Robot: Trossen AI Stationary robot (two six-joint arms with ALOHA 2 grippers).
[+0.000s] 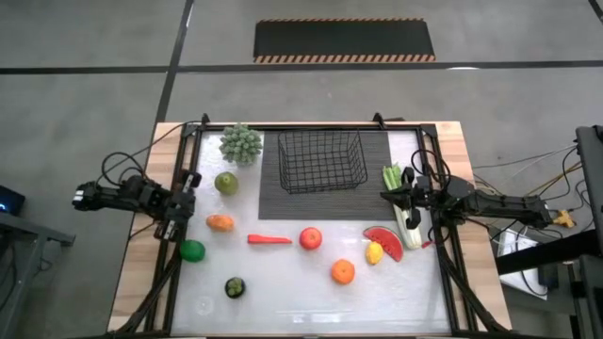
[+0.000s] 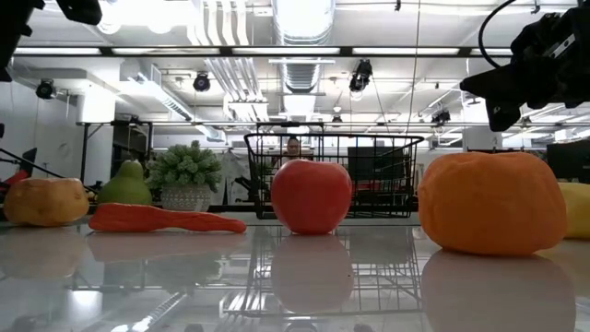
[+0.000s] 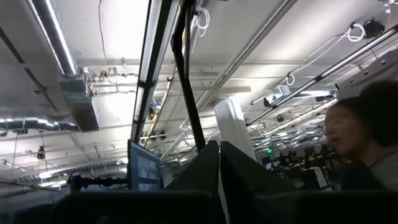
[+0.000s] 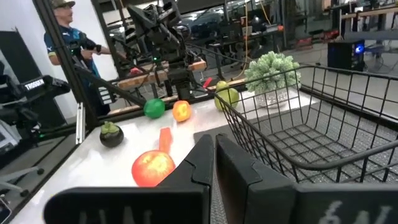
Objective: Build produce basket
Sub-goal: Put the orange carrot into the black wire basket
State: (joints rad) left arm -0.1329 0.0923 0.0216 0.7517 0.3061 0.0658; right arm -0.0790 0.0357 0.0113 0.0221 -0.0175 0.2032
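Observation:
The black wire-mesh basket stands by its bottom on a dark ribbed mat at the table's far middle. It holds nothing. Produce lies scattered on the white table: a green pear-shaped fruit, a yellow-orange fruit, lime, carrot, red apple, orange, lemon, watermelon slice, celery and a dark round fruit. My left gripper is shut, raised at the left edge and pointing upward. My right gripper is shut, raised above the celery beside the basket's right side.
A potted green plant stands left of the basket. A black frame runs round the table's edges. A person shows in the left wrist view and another stands beyond the table's left side.

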